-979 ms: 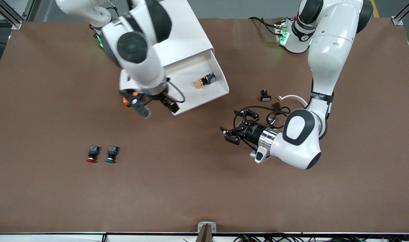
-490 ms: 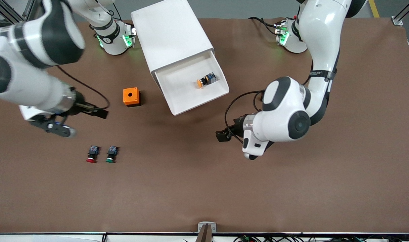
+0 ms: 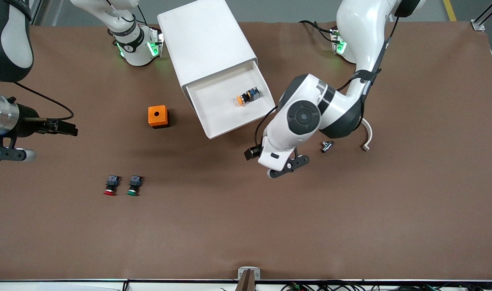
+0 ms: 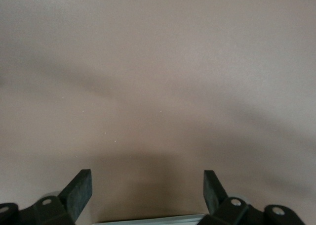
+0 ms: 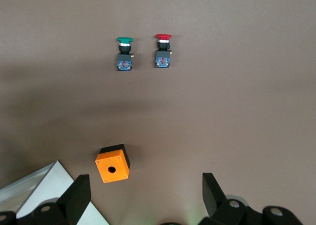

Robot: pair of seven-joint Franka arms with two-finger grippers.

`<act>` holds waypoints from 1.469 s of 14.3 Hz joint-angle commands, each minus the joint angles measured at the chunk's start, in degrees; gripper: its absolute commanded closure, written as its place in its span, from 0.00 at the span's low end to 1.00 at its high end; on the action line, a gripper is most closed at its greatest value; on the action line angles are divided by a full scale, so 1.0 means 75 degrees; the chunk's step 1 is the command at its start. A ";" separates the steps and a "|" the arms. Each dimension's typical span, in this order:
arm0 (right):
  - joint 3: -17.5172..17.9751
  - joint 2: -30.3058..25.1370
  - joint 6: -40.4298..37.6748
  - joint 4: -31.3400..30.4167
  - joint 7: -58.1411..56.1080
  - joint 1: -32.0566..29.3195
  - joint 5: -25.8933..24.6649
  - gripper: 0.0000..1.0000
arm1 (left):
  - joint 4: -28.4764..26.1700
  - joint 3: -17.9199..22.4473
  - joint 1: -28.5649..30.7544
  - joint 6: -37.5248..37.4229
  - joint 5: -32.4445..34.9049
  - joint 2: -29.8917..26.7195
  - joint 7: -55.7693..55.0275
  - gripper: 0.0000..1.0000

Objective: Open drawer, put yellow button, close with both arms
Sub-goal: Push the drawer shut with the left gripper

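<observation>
Where the white box-shaped cabinet [image 3: 207, 42] stands on the brown table [image 3: 246, 226], front view: cream-fronted top drawer [image 3: 230, 103] pulled out, small yellow-capped pushbutton [image 3: 247, 97] lying inside.

Left wrist view: left gripper [image 4: 147, 190] spread apart, empty, over bare table near the cabinet.

Right wrist view: right gripper [image 5: 146, 193] spread apart, empty, above the orange box with a hole [image 5: 112, 163] beside the cabinet.

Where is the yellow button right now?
In the front view, the yellow button lies inside the open top drawer, near its wall toward the left arm's end.

Glossy white arms [image 3: 306, 121], black joints, green base lights.
</observation>
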 commanded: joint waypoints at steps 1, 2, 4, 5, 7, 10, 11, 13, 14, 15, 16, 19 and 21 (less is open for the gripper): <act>0.0163 -0.0076 -0.0071 -0.0060 -0.0152 -0.0213 -0.0118 0.00 | -0.0166 0.0061 -0.0310 0.0102 0.0343 -0.0099 -0.0368 0.01; 0.0163 -0.0064 -0.0059 -0.0048 -0.0163 -0.0213 -0.0141 0.00 | -0.0166 0.0061 -0.0473 0.0113 0.0355 -0.0087 -0.0392 0.01; 0.0163 -0.0053 -0.0047 -0.0048 -0.0152 -0.0236 -0.0141 0.00 | -0.0201 0.0073 -0.0767 0.0113 0.0366 -0.0040 -0.0404 0.01; 0.0163 -0.0052 -0.0047 -0.0048 -0.0152 -0.0236 -0.0141 0.00 | -0.0213 0.0061 -0.0884 0.0113 0.0390 -0.0040 -0.0474 0.01; 0.0163 -0.0052 -0.0024 -0.0048 -0.0152 -0.0283 -0.0118 0.00 | -0.0225 0.0061 -0.1095 0.0113 0.0402 -0.0005 -0.0754 0.01; 0.0163 -0.0029 -0.0047 0.0185 -0.0105 -0.0260 -0.0176 0.00 | -0.0236 0.0061 -0.1376 0.0102 0.0390 0.0042 -0.0838 0.01; 0.0163 -0.0029 -0.0070 0.0337 -0.0082 -0.0294 -0.0211 0.00 | -0.0248 0.0061 -0.1435 0.0101 0.0390 0.0030 -0.1000 0.01; 0.0163 -0.0029 -0.0071 0.0514 -0.0070 -0.0295 -0.0188 0.00 | -0.0248 0.0049 -0.1552 0.0101 0.0320 0.0030 -0.1294 0.01; 0.0163 -0.0041 -0.0082 0.0549 -0.0081 -0.0306 -0.0119 0.00 | -0.0248 0.0049 -0.1669 0.0101 0.0296 0.0030 -0.1376 0.01; 0.0163 -0.0122 -0.0129 0.0561 -0.0093 -0.0330 -0.0048 0.00 | -0.0248 0.0049 -0.1751 0.0090 0.0284 0.0030 -0.1470 0.01; 0.0198 -0.0320 -0.0384 0.0550 -0.0012 -0.0318 -0.0048 0.00 | -0.0248 0.0038 -0.1822 0.0090 0.0261 0.0030 -0.1668 0.01; 0.0234 -0.0661 -0.0445 0.0398 0.0211 -0.0143 0.0138 0.00 | -0.0248 -0.0009 -0.1962 0.0078 -0.0090 0.0054 -0.1986 0.01; 0.0234 -0.0860 -0.0411 0.0095 0.0340 -0.0119 0.0233 0.00 | -0.0248 -0.0009 -0.2092 0.0078 -0.0277 0.0065 -0.1998 0.01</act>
